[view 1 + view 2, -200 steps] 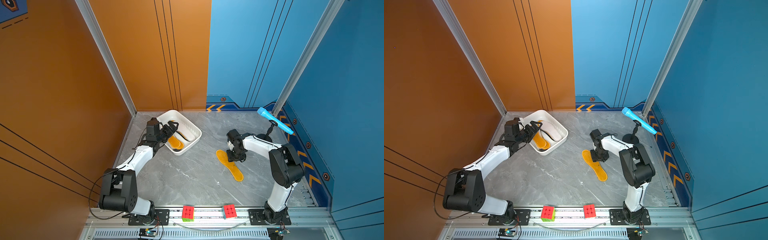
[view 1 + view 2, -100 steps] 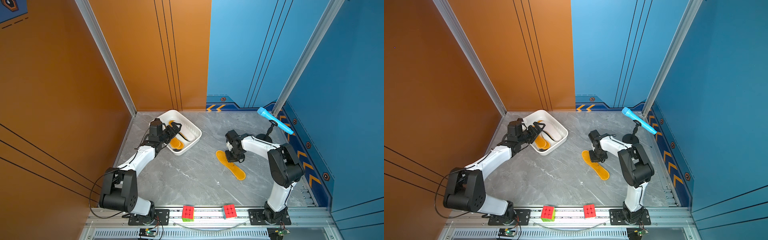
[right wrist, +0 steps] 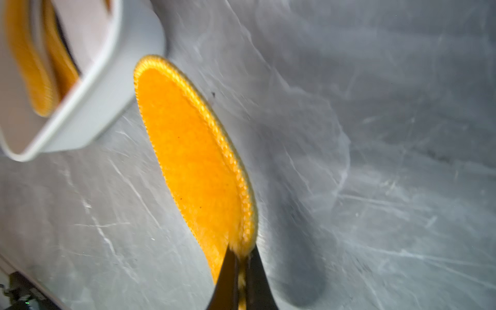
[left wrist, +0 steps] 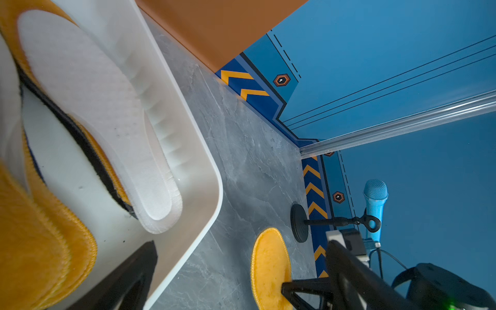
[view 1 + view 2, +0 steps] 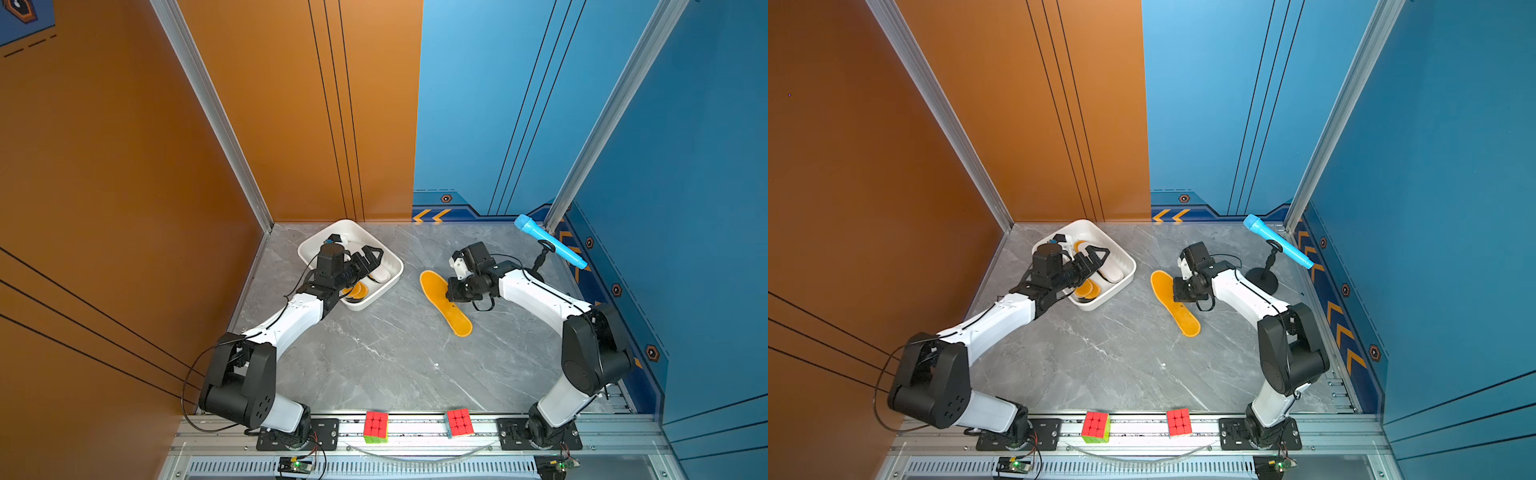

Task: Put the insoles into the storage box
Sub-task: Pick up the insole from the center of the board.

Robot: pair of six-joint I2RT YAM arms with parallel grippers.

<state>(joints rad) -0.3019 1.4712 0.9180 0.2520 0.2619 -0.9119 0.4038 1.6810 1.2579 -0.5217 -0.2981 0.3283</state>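
Observation:
The white storage box (image 5: 394,266) (image 5: 1128,266) stands at the back left and holds several insoles, among them a white insole (image 4: 94,107) and orange insoles (image 4: 40,255) (image 5: 1086,289). My left gripper (image 5: 370,259) (image 5: 1096,254) (image 4: 218,265) hovers open over the box with nothing between its fingers. One orange insole (image 5: 444,309) (image 5: 1177,309) (image 3: 193,161) is held up above the grey table to the right of the box. My right gripper (image 5: 453,291) (image 5: 1180,291) (image 3: 241,257) is shut on this insole's side edge, near its middle.
A blue microphone (image 5: 549,246) on a black stand (image 5: 1262,278) sits at the back right near the right arm. Two colour cubes (image 5: 376,426) (image 5: 459,422) rest on the front rail. Orange and blue walls close in the table.
My right gripper has shut on the orange insole's edge, and the insole has shifted back and toward the box. The left gripper has moved a little further over the box, still open.

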